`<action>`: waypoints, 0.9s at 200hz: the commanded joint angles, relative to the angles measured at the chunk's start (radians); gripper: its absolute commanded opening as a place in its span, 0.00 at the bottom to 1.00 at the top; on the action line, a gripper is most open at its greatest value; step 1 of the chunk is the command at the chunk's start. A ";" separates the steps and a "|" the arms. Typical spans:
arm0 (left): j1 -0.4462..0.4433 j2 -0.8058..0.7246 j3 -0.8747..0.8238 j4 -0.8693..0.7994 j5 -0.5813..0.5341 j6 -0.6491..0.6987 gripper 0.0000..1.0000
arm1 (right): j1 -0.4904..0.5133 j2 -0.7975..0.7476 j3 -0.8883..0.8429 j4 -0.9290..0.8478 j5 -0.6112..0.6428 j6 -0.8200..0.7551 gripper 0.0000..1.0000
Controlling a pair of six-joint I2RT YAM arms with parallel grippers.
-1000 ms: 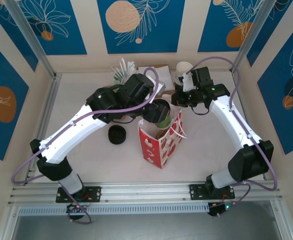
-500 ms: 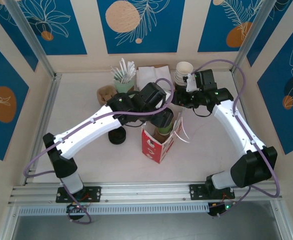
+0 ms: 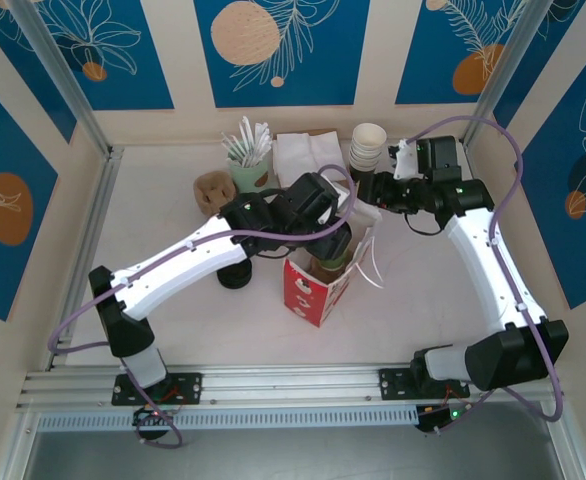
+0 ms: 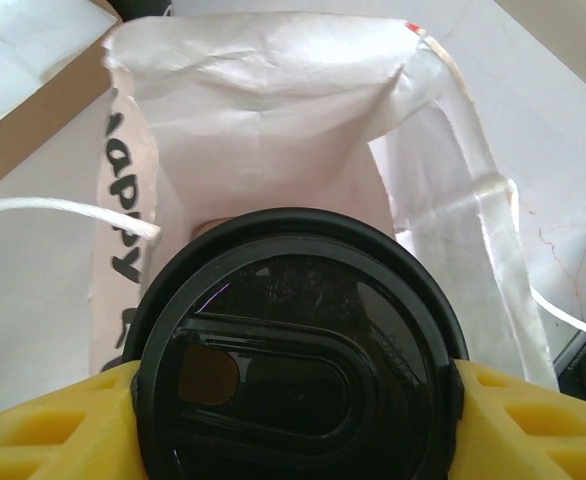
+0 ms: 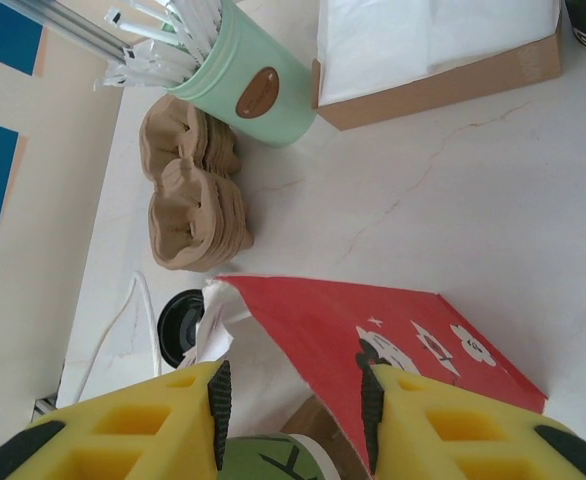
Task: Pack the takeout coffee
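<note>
Since the right arm pulled back over the table, the red paper bag stands unheld. The takeout coffee has sunk lower into the bag's mouth, left end effector clamped on it. The right end effector has its fingers apart, empty. Release likely next.

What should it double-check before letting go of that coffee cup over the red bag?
1. Left gripper closed on the takeout coffee: ok.
2. Black lid on the cup: ok.
3. Red bag mouth open under the cup: ok.
4. Bag standing on the table: ok.
5. Cup bottom resting on the bag floor: cannot tell, hidden.
6. Right gripper open and off the bag: ok.
</note>
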 commanded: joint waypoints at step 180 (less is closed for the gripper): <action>-0.033 0.100 -0.038 0.065 -0.108 0.114 0.64 | -0.010 -0.098 -0.069 -0.053 -0.075 -0.175 0.43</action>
